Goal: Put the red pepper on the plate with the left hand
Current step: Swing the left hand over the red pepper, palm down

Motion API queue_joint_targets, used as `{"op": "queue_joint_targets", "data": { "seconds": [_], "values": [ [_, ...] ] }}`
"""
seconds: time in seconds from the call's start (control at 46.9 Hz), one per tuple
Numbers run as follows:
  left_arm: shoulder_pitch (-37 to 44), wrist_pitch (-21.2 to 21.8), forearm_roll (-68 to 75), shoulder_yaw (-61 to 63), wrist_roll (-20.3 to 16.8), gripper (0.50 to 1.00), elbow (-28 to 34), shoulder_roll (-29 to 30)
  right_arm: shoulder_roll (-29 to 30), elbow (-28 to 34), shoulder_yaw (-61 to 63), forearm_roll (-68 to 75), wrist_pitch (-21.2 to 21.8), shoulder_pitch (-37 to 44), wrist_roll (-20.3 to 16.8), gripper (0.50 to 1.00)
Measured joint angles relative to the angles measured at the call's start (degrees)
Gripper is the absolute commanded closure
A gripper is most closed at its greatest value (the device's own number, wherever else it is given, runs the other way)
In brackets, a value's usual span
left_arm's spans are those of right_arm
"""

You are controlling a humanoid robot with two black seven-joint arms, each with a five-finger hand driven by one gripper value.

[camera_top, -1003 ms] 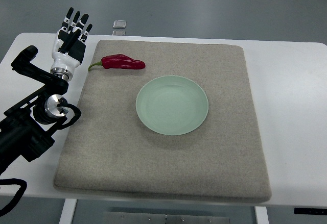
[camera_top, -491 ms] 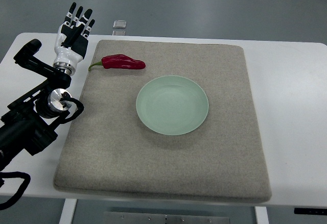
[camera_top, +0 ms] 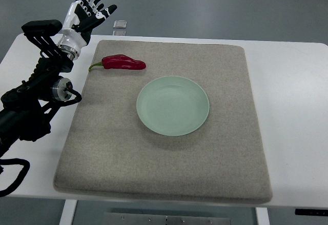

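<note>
From the top view I see my left hand [camera_top: 84,11] raised past the table's far-left corner, fingers spread and empty. The red pepper [camera_top: 122,62] lies on the grey mat [camera_top: 225,148], near the pale green plate [camera_top: 172,105] but apart from it.

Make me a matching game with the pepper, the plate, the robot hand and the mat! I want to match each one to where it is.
Things:
1. red pepper
2. plate
3. left hand
4. mat

Places:
A. spread over the white table
B. middle of the mat, nothing in it
C. raised past the mat's far left corner, fingers spread
D. lying on the mat near its far left corner

Pairs: 1-D, 2-B, 3-C, 4-A
</note>
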Motion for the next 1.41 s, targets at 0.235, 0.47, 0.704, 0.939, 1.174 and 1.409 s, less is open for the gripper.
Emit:
{"op": "queue_joint_targets", "data": {
  "seconds": [0.235, 0.47, 0.704, 0.939, 1.174, 1.409],
  "values": [
    [-2.51, 2.76, 13.78, 1.64, 2.01, 0.508, 0.08, 2.64, 0.00, -0.02, 0.00, 0.00, 0.00, 0.00, 0.00, 0.568],
    [-3.66, 0.63, 17.53, 2.76, 2.03, 0.506, -2.51, 4.68, 0.00, -0.02, 0.00, 0.00, 0.00, 0.00, 0.03, 0.568],
    [-4.79, 2.48, 22.39, 6.22, 4.15, 0.519, -2.25, 5.62, 0.00, -0.03, 0.00, 0.00, 0.00, 0.03, 0.03, 0.568],
    [-4.81, 9.54, 35.38, 11.96, 7.29, 0.525, -1.63, 5.52, 0.00, -0.01, 0.00, 0.00, 0.00, 0.01, 0.02, 0.568],
    [-5.06, 10.54, 47.11, 14.71, 9.98, 0.525, -0.63, 5.50, 0.00, -0.02, 0.00, 0.00, 0.00, 0.02, 0.00, 0.568],
    [-6.13, 10.21, 54.48, 14.83, 12.76, 0.525, -0.46, 5.60, 0.00, 0.01, 0.00, 0.00, 0.00, 0.00, 0.00, 0.568]
  ]
}}
